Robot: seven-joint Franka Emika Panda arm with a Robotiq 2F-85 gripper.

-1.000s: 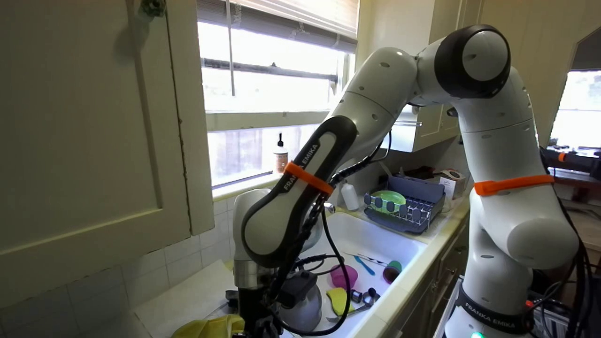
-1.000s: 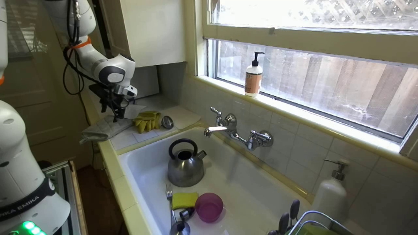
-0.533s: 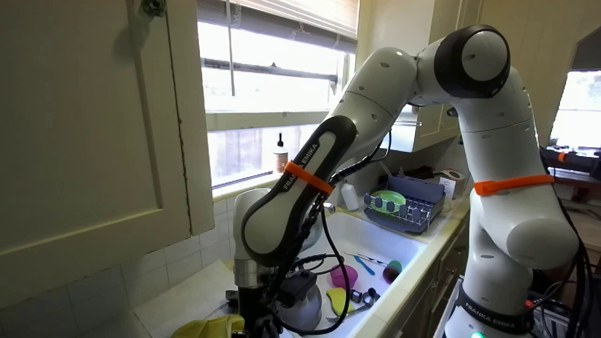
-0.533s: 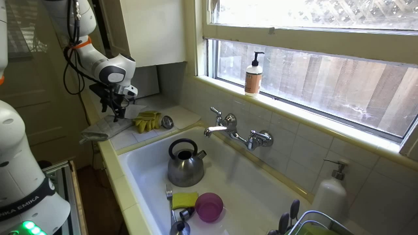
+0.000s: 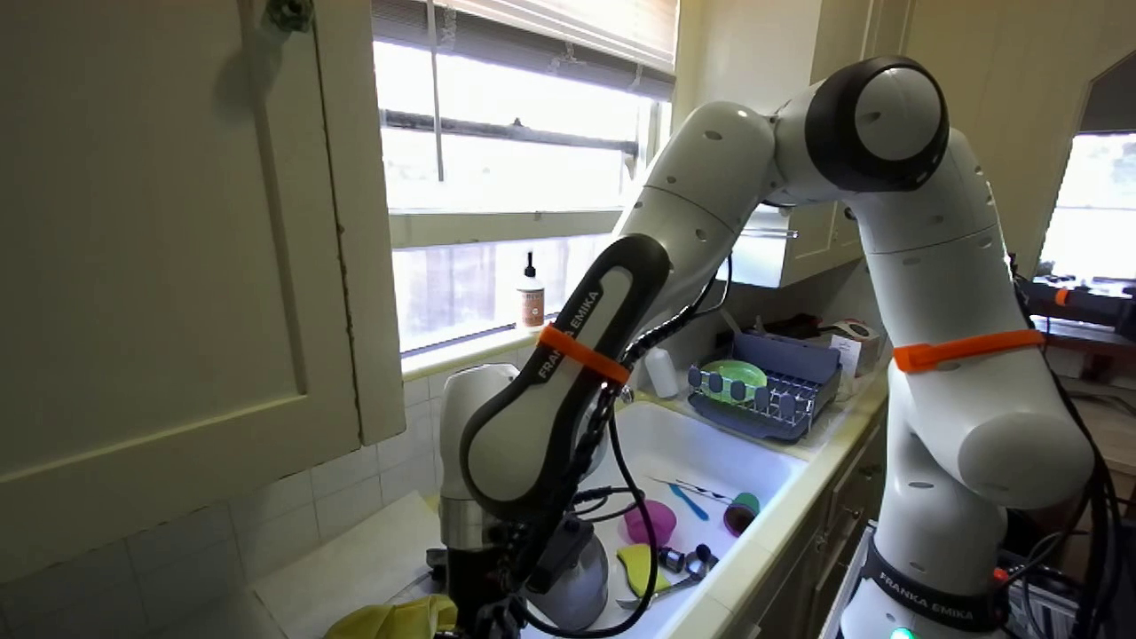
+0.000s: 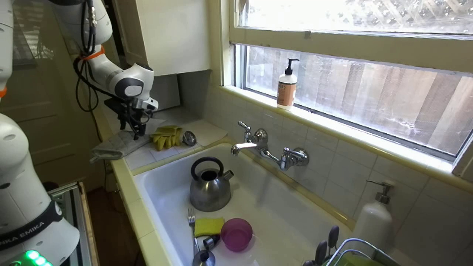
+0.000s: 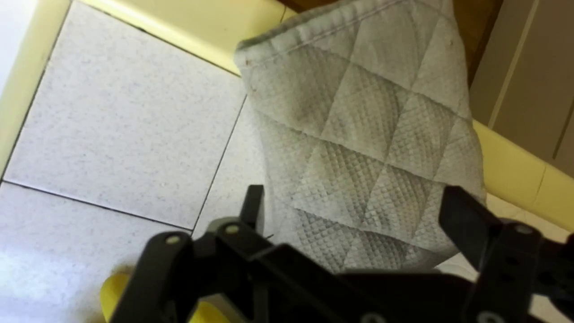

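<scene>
A white sink [image 6: 281,210] is set into a tiled tabletop [image 7: 125,121] with yellow edging [image 7: 202,24], below a window [image 6: 343,51]. In an exterior view the sink contains, near the lower centre of the frame, a brushed-metal kettle [image 6: 210,194] with a black ring handle; below it lie a fork [image 6: 191,218], a rectangular yellow-green sponge [image 6: 209,227], a small metal cup [image 6: 209,243] and a round magenta bowl [image 6: 237,235]. A slender blue utensil [image 5: 690,503], seen in an exterior view, also lies in the sink. A slate-blue dish rack [image 5: 785,355], right of the frame's centre, holds a round green dish [image 5: 735,380]. A pump bottle [image 6: 286,90] with an orange label stands on the windowsill [image 6: 332,126]. The quilted grey cloth [image 7: 372,130] lies on the tabletop, at the upper centre and right of the wrist view. Its surface shows diamond stitching, a fine raised grain and a stitched hem; its upper end extends over the yellow edging. The jaws are spread apart over the cloth, one side at its left border, the opposite side at its right; whether they touch it cannot be determined. Yellow gloves [image 6: 166,137], wrinkled, lie near the cloth.
</scene>
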